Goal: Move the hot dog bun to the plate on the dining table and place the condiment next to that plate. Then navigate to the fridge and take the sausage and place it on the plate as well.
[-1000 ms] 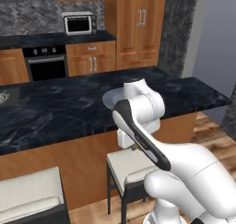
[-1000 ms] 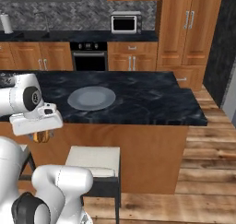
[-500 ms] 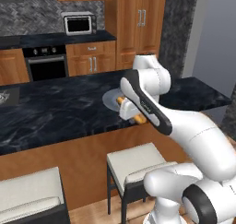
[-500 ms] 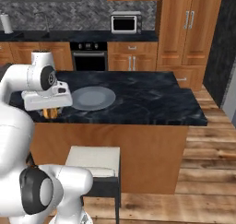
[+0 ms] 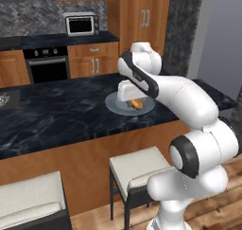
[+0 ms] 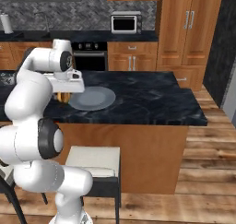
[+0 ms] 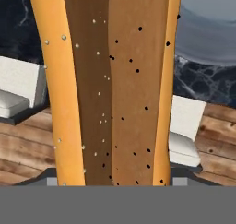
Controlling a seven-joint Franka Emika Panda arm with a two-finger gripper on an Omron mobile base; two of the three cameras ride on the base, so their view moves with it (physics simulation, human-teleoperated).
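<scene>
The hot dog bun (image 5: 137, 103) is an orange-brown split roll speckled with seeds, and it runs down the middle of the hand view (image 7: 115, 89). My gripper (image 5: 134, 99) is shut on the bun and holds it low over the dark island counter. From the left base view the bun hangs over the grey round plate (image 5: 116, 106). From the right base view the bun (image 6: 63, 97) is at the left rim of the plate (image 6: 94, 98). In the hand view the plate (image 7: 207, 29) lies off to the upper right. The condiment and the sausage are out of view.
Two white-cushioned stools (image 5: 137, 170) (image 5: 28, 200) stand against the near side of the black marble island (image 6: 147, 96). Behind it are wooden cabinets, an oven (image 5: 47, 66) and a microwave (image 6: 124, 22). Wood floor lies to the right.
The arm has swung up from beside the island's front and out over the counter, carrying the bun to the plate. The grip on the bun is unchanged.
</scene>
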